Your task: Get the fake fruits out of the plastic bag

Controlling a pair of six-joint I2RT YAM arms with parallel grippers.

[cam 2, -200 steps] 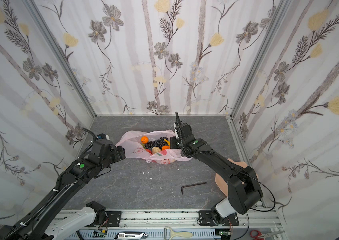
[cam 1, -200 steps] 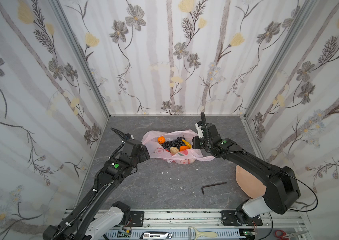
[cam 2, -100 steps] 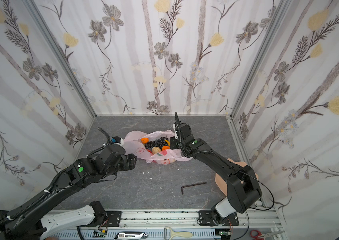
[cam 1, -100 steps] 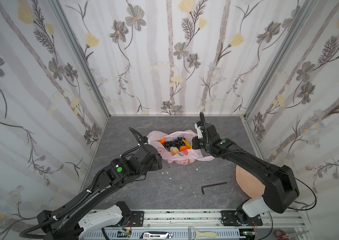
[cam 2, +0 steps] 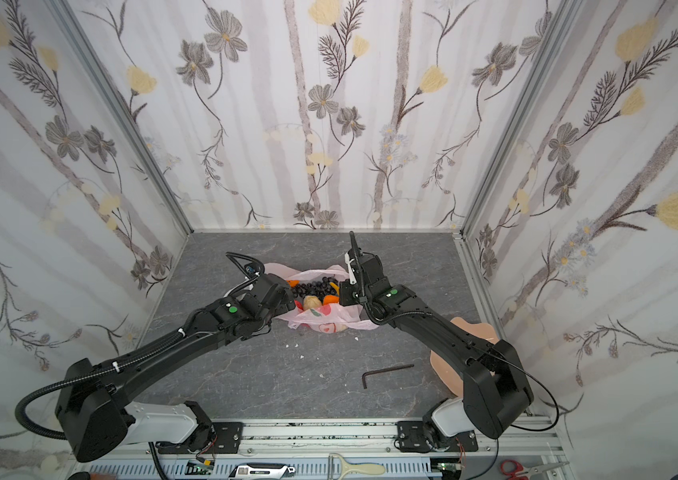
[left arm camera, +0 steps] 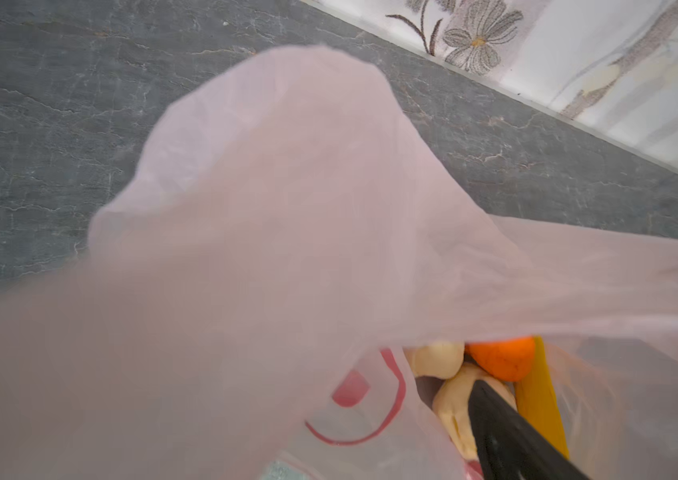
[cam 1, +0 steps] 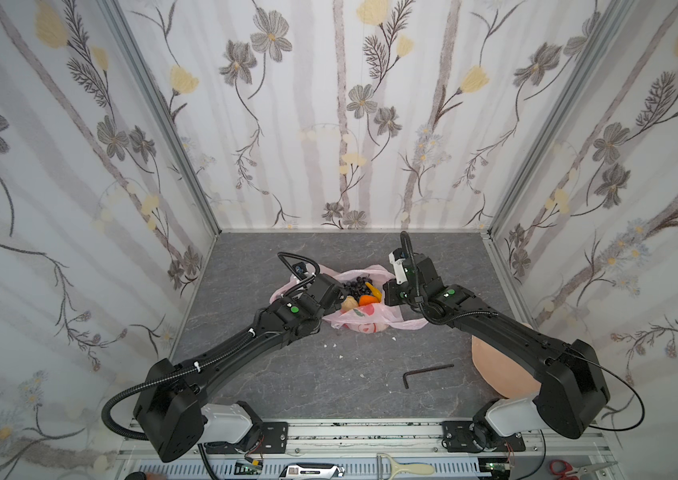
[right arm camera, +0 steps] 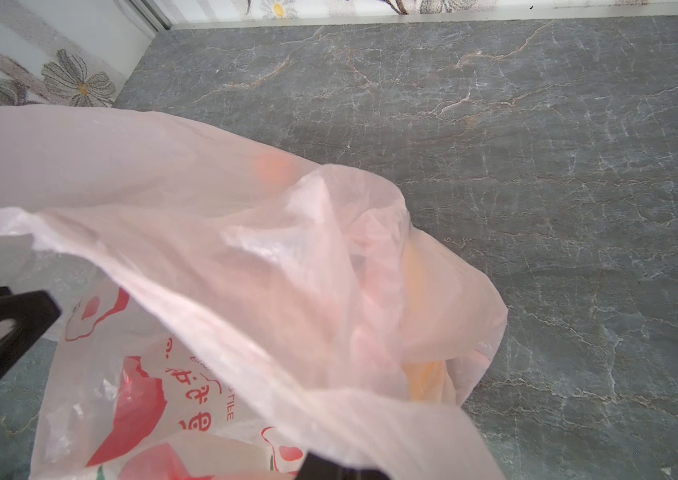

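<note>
- The left hand (cam 1: 334, 302) is left of centre in both top views, its tips dipped into the plastic bag (cam 1: 364, 322). One finger (left arm camera: 507, 436) is over a pear (left arm camera: 451, 403). The hand is wide open.
- The fake fruits (cam 1: 360, 291) sit inside the bag, mid-worktop (cam 1: 329, 374).
- The right hand (cam 1: 390, 297) is clamped tight on the bag's right rim.

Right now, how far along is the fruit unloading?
Done: nothing; no fruit lies on the table yet. In hand: the right gripper looks shut on the rim of the bag, holding it open, and the left gripper reaches inside beside a pear. To do: pear, orange, banana, grapes are all in the bag.
</note>
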